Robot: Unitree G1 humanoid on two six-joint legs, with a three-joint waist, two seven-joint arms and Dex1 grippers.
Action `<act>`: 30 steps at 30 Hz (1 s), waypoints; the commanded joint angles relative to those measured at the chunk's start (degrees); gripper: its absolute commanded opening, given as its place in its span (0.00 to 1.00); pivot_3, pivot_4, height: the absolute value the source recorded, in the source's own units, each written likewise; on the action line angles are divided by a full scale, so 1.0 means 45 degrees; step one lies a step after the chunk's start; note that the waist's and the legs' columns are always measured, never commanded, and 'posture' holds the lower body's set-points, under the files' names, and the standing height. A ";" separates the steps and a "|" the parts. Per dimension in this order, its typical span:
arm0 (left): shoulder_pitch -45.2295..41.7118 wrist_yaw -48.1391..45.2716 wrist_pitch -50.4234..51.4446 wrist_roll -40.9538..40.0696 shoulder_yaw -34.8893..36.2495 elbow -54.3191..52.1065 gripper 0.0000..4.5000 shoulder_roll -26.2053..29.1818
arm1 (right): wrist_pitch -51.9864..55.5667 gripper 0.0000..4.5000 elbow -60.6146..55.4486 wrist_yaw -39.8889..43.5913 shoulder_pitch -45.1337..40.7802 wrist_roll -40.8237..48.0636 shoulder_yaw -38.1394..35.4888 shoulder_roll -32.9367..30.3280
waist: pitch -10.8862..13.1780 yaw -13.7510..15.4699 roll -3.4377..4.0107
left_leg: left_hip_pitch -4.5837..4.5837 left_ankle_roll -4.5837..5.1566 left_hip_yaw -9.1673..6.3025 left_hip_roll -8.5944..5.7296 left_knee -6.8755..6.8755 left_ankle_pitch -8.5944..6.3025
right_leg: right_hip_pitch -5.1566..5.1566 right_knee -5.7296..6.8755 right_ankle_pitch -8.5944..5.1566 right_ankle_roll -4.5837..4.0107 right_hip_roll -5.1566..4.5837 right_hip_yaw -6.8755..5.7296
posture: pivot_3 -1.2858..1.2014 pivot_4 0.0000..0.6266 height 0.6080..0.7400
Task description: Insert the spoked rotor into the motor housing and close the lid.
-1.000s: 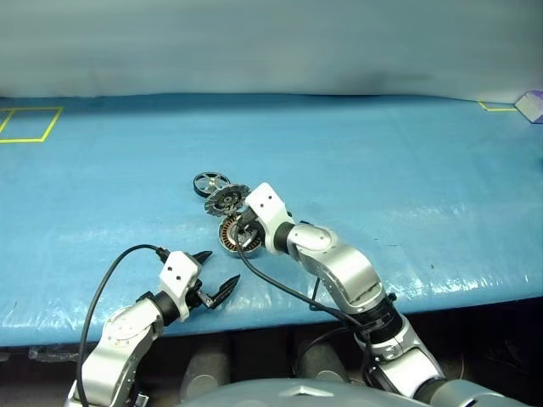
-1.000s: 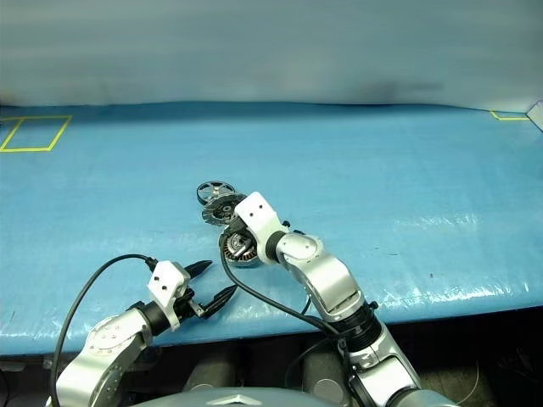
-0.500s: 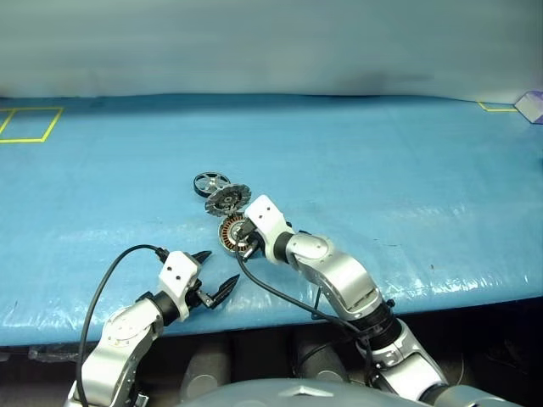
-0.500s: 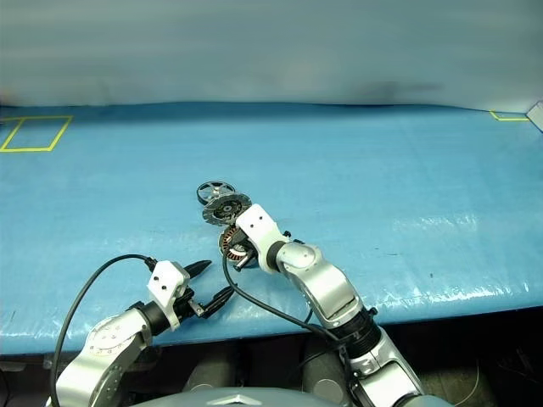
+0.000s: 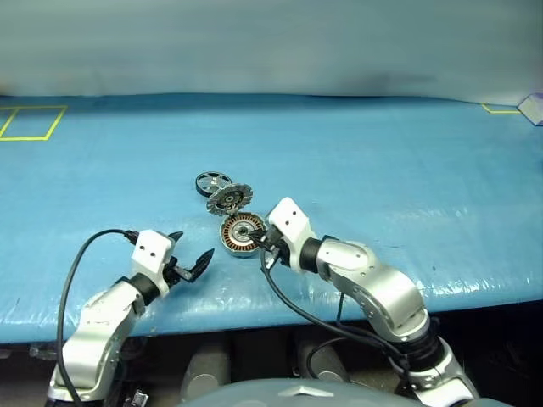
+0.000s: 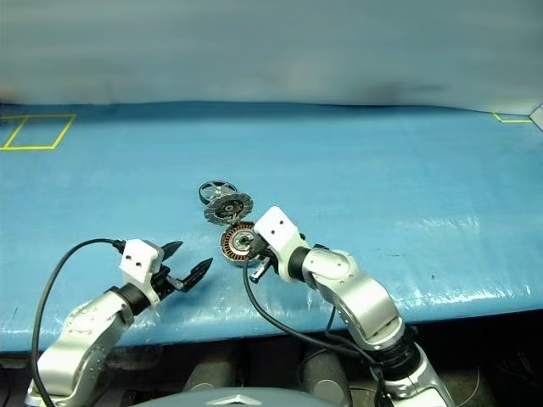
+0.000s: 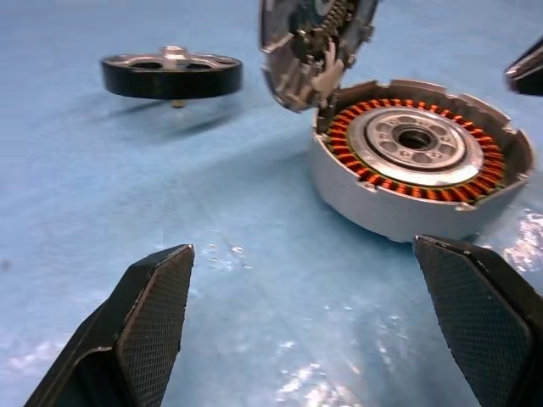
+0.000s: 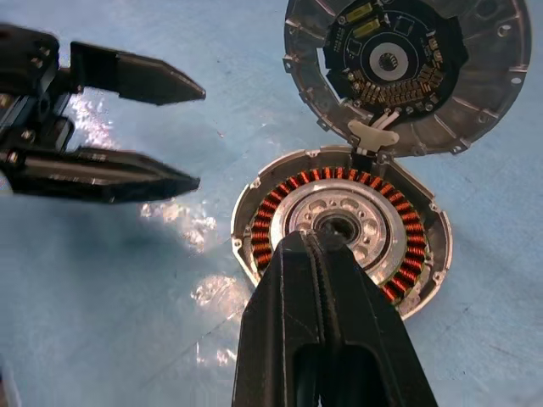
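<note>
Right tool (image 8: 316, 254) is pinched shut with nothing in it, tips over the open motor housing (image 5: 242, 232), maybe touching. Lid (image 5: 229, 199) is flipped up at its 11 o'clock, spoked rotor (image 5: 212, 181) just beyond. Left tool (image 5: 191, 254) gapes wide at 8 o'clock on the blue tabletop (image 5: 407, 170).

**Housing open, rotor still outside**

The motor housing (image 5: 242, 233) lies flat near the surface's front edge, its copper windings and silver hub exposed. The lid (image 5: 229, 199), hinged at the housing's far rim, stands swung open with its inner face showing. The spoked rotor (image 5: 212, 182) rests flat just beyond the lid, apart from the housing.
</note>
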 commanded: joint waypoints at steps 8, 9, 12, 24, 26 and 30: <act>-0.6056 -0.3096 -0.0769 -0.0527 0.0235 0.4903 1.00 0.1477 | -0.0340 0.01 -0.0866 -0.0212 0.1032 0.0516 -0.1190 -0.0634 | 0.0012 0.0083 -0.0030 | -0.0001 -0.0009 -0.0002 -0.0009 0.0045 0.0006 | 0.0060 -0.0010 0.0002 0.0004 0.0014 -0.0011 | 0.52 0.24 1.00; -0.6675 -0.3429 -0.0823 -0.0398 0.0022 0.5478 1.00 0.1556 | -0.0353 0.01 -0.0900 -0.0311 0.1110 0.0489 -0.1213 -0.0624 | 0.0011 0.0071 -0.0029 | 0.0000 -0.0008 -0.0004 -0.0009 0.0045 0.0006 | 0.0075 -0.0018 0.0003 0.0004 0.0013 -0.0008 | 0.52 0.24 1.00; -0.8457 -0.5164 -0.0642 -0.0329 -0.0780 0.7161 1.00 0.1954 | -0.0358 0.01 -0.1095 -0.0625 0.1422 0.0508 -0.1299 -0.0514 | 0.0013 0.0035 -0.0032 | -0.0003 -0.0007 -0.0007 -0.0016 0.0031 0.0005 | 0.0081 -0.0033 0.0027 0.0041 0.0012 -0.0004 | 0.52 0.24 1.00; -1.4172 -0.7737 -0.2344 0.2905 -0.3804 1.4573 1.00 0.1803 | -0.0424 0.01 -0.1631 -0.1668 0.2499 0.0432 -0.1457 -0.0247 | 0.0017 0.0025 -0.0039 | -0.0036 -0.0006 -0.0004 -0.0017 0.0033 0.0004 | 0.0066 -0.0035 0.0024 0.0045 0.0031 -0.0009 | 0.52 0.24 1.00; -1.4791 -0.7546 -0.2716 0.3313 -0.3901 1.5731 1.00 0.1492 | -0.0463 0.01 -0.1638 -0.1795 0.2582 0.0400 -0.1448 -0.0220 | 0.0017 0.0029 -0.0040 | -0.0045 -0.0005 -0.0006 -0.0017 0.0037 0.0004 | 0.0064 -0.0036 0.0024 0.0048 0.0035 -0.0009 | 0.52 0.24 1.00; -1.5538 -0.7328 -0.3447 0.3949 -0.4012 1.7230 1.00 0.0979 | -0.0524 0.01 -0.1642 -0.1991 0.2681 0.0399 -0.1382 -0.0143 | 0.0017 0.0015 -0.0041 | -0.0146 -0.0004 -0.0014 -0.0021 0.0077 0.0006 | -0.0030 -0.0019 0.0031 0.0061 0.0035 -0.0008 | 0.52 0.24 1.00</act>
